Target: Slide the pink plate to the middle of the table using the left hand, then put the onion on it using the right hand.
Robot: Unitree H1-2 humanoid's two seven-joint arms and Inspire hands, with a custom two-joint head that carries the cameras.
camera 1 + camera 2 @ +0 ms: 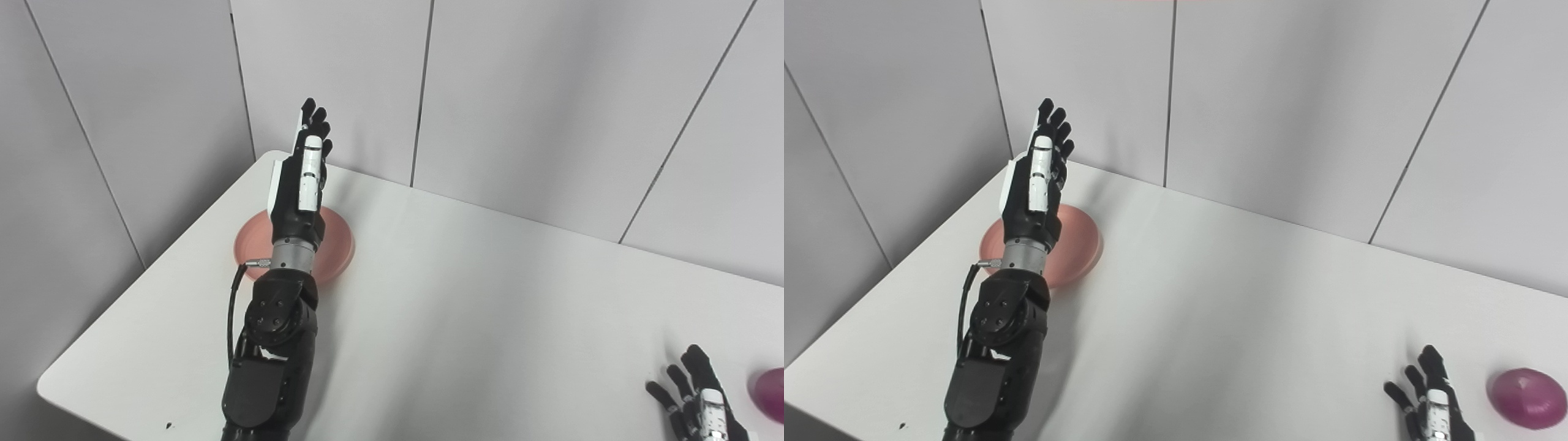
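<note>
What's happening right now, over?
Left hand open, raised above the plate. Right hand open beside the onion. Plate still at far left. Nothing in the way.

Bright even light, perhaps slightly soft.

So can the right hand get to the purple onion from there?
Probably yes. The right hand is open on the table beside the onion, with only bare tabletop between them.

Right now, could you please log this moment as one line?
left hand: open, above pink plate | right hand: open, beside onion | plate unmoved
</note>
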